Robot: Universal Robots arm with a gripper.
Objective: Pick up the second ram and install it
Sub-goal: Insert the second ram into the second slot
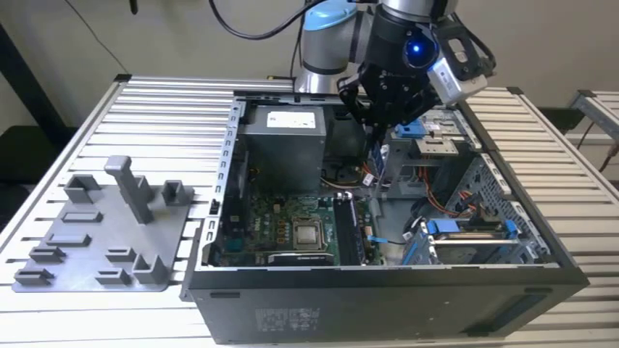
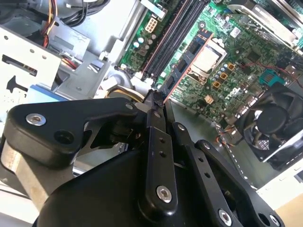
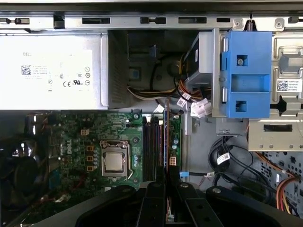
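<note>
Second ram [image 2: 187, 61], a long thin dark-blue circuit-board stick with black chips, is pinched near its middle between the closed jaws of the black gripper [image 2: 156, 98] and hangs just above the black memory slots [image 3: 149, 146]. In the exterior view the gripper sits inside the open black computer case [image 1: 387, 279], at about one o'clock from the silver processor socket [image 1: 309, 233]. The case holds a green motherboard [image 1: 280, 217] with a grey power-supply box [image 1: 285, 141] at its twelve o'clock. A grey moulded fixture tray [image 1: 87, 239] lies at the case's nine o'clock.
</note>
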